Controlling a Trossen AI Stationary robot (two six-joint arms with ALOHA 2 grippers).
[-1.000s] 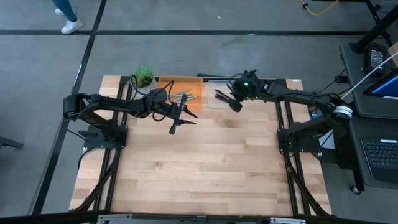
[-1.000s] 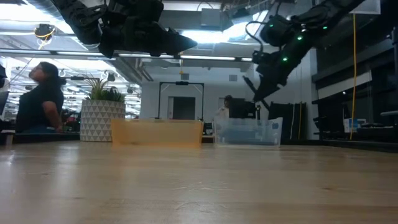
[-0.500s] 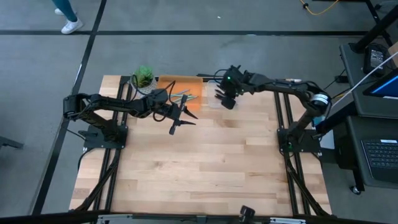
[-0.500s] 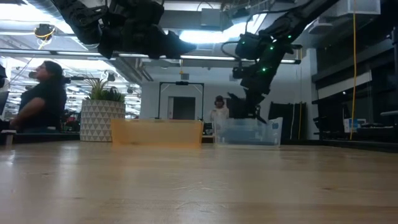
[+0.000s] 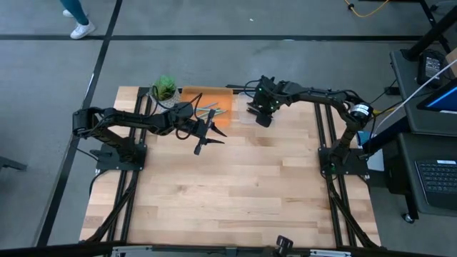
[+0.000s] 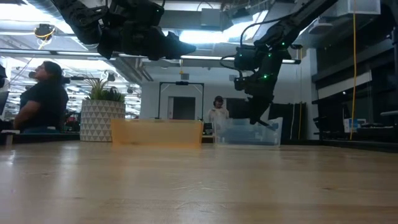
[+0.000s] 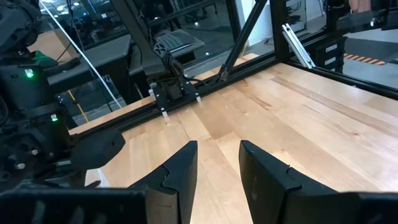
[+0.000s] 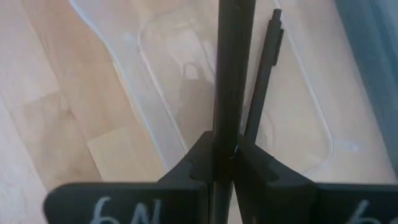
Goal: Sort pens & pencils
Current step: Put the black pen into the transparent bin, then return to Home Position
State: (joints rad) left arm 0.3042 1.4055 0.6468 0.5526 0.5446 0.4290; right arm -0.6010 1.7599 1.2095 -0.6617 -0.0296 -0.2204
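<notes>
My right gripper (image 5: pixel 260 118) hangs over the clear bin (image 8: pixel 158 118) at the table's far edge, shut on a black pen (image 8: pixel 231 68). A second black pen (image 8: pixel 264 68) lies flat on the floor of that bin. In the high view some light blue-grey sticks (image 5: pixel 208 110) lie in the orange bin (image 5: pixel 218 95) to the clear bin's left. My left gripper (image 7: pixel 217 168) is open and holds nothing. It hovers above bare wood just near of the orange bin (image 6: pixel 157 132). My right gripper pinches the black pen's shaft (image 8: pixel 229 134) between its two fingers (image 8: pixel 200 157). The pen lies across the fingertips and sticks out to either side. The gripper comes from above, pointing steeply down at the clear bin (image 6: pixel 249 132). The pen is being lowered into the bin.
A potted plant (image 5: pixel 165 89) stands at the far edge, left of the orange bin. The wooden table (image 5: pixel 235 185) is bare toward its near edge. Metal frame rails (image 7: pixel 186 93) run along both sides. A person (image 6: pixel 40 96) sits beyond the table.
My right gripper has moved toward the table's left and down, and has tipped from slanting to nearly straight down over the clear bin, staying shut on the black pen. The pen has turned with it to nearly level.
</notes>
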